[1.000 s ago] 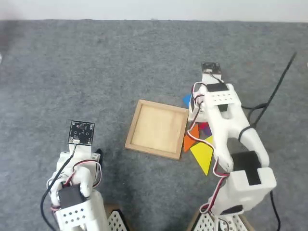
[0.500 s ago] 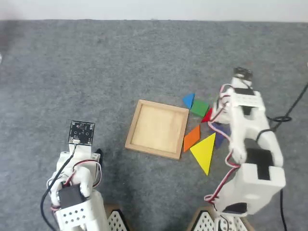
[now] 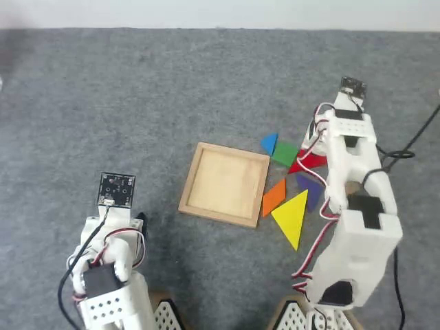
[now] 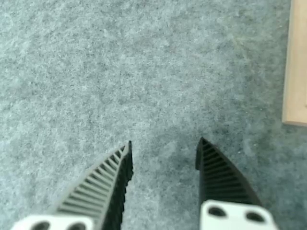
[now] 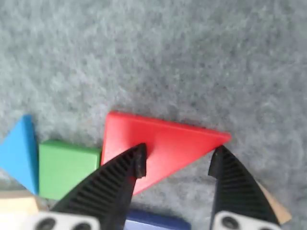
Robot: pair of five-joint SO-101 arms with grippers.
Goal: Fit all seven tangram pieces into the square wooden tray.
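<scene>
Right jaws: apart, over red triangle [image 5: 168,141]; one edge hidden behind them
Left jaws: apart above bench [image 4: 144,72]; tray [image 4: 297,72] cut off
Purple piece [image 3: 309,185]: partly under arm

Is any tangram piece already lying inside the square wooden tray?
No, the wooden tray shows bare wood inside, and pieces such as the yellow triangle lie on the carpet beside it.

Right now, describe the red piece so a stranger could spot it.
Start at the wooden tray and find the pieces beside it. The red triangle lies next to the green square, under the right gripper; it is the only red piece.
</scene>
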